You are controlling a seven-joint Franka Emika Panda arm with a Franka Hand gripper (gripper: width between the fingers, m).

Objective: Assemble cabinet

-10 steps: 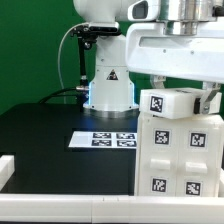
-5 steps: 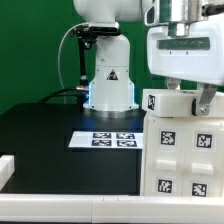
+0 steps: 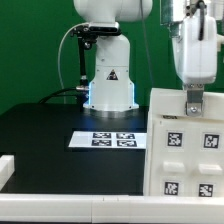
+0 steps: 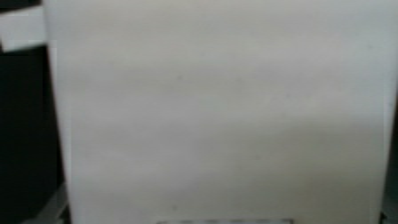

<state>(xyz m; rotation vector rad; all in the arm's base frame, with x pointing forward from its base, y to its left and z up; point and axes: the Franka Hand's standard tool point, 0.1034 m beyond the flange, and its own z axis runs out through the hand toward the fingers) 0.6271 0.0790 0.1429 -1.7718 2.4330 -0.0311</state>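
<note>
The white cabinet body (image 3: 185, 150) stands at the exterior view's right, its tagged face with several black-and-white tags turned toward the camera. My gripper (image 3: 193, 104) comes straight down onto its top edge, with a dark finger (image 3: 193, 99) over the front of that edge, holding a loose white block. In the wrist view the held block's plain white surface (image 4: 214, 110) fills nearly the whole picture and hides my fingers. No other loose panels or blocks show.
The marker board (image 3: 110, 139) lies on the black table just left of the cabinet. The white robot pedestal (image 3: 108, 85) with a blue glow stands behind it. A white rail (image 3: 12, 166) runs along the table's front left corner.
My gripper has turned about its vertical axis and shifted right, now showing its narrow side. The cabinet body has not turned with it, its tagged face still squarely toward the camera.
</note>
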